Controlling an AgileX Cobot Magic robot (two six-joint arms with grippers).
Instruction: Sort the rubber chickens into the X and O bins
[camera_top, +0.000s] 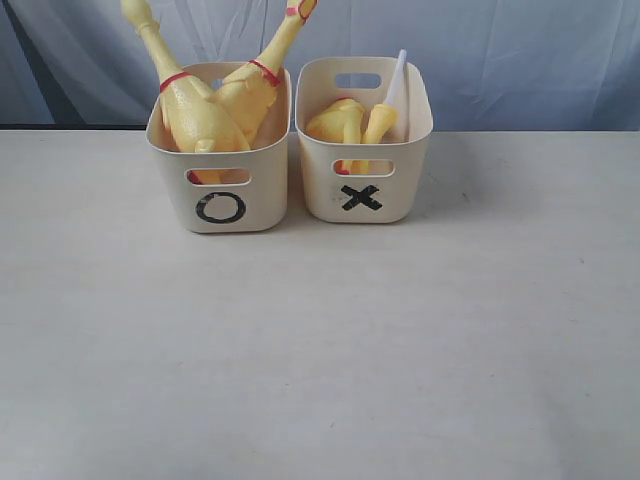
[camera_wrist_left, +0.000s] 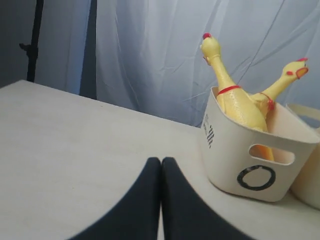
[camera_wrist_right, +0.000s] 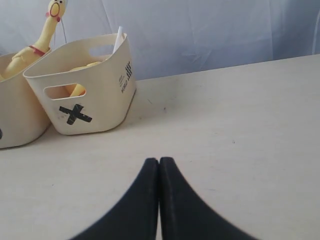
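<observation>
Two cream tubs stand side by side at the back of the table. The O bin (camera_top: 220, 205) (camera_wrist_left: 257, 172) holds two long rubber chickens (camera_top: 195, 110) (camera_wrist_left: 235, 100) whose necks stick up above its rim. The X bin (camera_top: 362, 195) (camera_wrist_right: 82, 107) holds shorter chickens (camera_top: 345, 122) (camera_wrist_right: 80, 89) and one with a white tube (camera_top: 396, 85). Neither arm shows in the exterior view. My left gripper (camera_wrist_left: 161, 160) is shut and empty, well above the table short of the O bin. My right gripper (camera_wrist_right: 159, 160) is likewise shut and empty, short of the X bin.
A pale blue-grey curtain (camera_top: 500, 50) hangs behind the table. A dark stand (camera_wrist_left: 35, 45) rises at the far edge in the left wrist view. The table top (camera_top: 320, 350) spreads out in front of the bins.
</observation>
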